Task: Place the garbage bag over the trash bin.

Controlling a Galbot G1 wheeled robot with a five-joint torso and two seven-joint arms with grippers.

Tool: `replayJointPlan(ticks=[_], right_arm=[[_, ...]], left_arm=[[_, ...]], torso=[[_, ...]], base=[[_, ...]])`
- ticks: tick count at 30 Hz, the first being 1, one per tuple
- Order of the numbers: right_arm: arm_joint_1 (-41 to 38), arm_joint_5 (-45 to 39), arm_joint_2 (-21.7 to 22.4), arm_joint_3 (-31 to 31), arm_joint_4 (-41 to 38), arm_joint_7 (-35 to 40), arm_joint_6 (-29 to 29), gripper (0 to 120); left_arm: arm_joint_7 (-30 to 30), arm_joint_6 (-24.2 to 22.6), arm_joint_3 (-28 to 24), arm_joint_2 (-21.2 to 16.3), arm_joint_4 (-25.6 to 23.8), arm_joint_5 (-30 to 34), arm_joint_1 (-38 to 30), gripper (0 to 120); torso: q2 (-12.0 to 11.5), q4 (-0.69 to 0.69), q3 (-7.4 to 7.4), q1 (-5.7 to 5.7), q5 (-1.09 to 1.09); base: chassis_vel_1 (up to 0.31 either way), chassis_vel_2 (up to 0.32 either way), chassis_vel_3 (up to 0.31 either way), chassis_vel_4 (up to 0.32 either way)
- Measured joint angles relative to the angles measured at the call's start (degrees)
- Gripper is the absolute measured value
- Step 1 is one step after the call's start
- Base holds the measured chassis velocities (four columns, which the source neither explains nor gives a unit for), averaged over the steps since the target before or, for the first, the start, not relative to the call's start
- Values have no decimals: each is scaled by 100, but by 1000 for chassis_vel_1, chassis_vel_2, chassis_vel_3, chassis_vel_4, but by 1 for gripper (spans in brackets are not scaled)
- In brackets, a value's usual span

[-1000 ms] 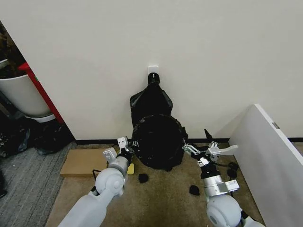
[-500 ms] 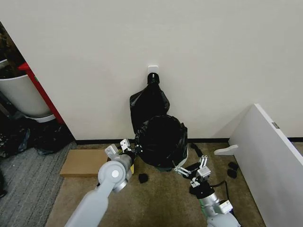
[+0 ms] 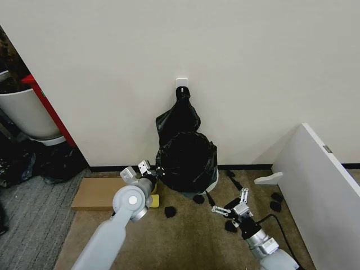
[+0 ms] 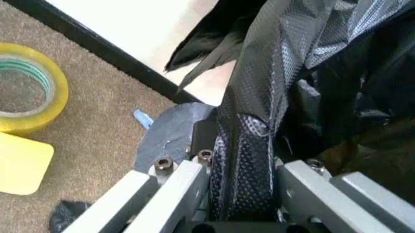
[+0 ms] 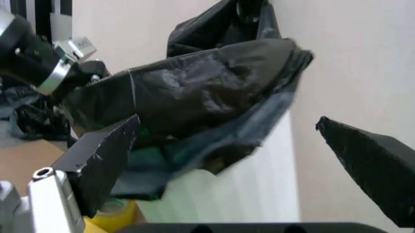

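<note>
From the head camera, the garbage bag (image 3: 188, 163) drapes over the trash bin (image 3: 212, 179), which stands against the wall below the remaining bunch of bags (image 3: 179, 117). The left gripper (image 3: 153, 170) sits at the bin's left side, pinching the bag's edge. The right gripper (image 3: 232, 205) hangs off the bin's right front, fingers spread, touching nothing.

In the left wrist camera, the fingers (image 4: 170, 187) clamp a fold of bag film (image 4: 250, 160); a tape roll (image 4: 29, 94) lies nearby on the carpet.

In the right wrist camera, black-padded fingertips (image 5: 107, 160) stand wide apart before the bag-covered bin.
</note>
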State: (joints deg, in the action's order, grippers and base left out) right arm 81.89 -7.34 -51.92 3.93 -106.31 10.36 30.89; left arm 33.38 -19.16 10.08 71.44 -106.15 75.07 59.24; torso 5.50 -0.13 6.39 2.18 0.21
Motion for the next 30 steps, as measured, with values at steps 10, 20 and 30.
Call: replayJointPlan(ticks=[10,20,30], right_arm=[[-225,-8,-92,-158,242,23,-57,100],[-389,380,-80,20,840,178,-128,100],[-395,486,-73,279,1183,-468,651,100]], left_arm=[[-24,-24,-13,-19,-235,-21,148,1],[-24,-93,-33,-41,-534,-16,275,1],[-23,-100,-49,-44,-608,-16,314,1]], torso=[[-1,0,0,0,0],[-1,0,0,0,1],[-1,-1,0,0,1]], base=[[0,0,0,0],[0,0,0,0],[0,0,0,0]])
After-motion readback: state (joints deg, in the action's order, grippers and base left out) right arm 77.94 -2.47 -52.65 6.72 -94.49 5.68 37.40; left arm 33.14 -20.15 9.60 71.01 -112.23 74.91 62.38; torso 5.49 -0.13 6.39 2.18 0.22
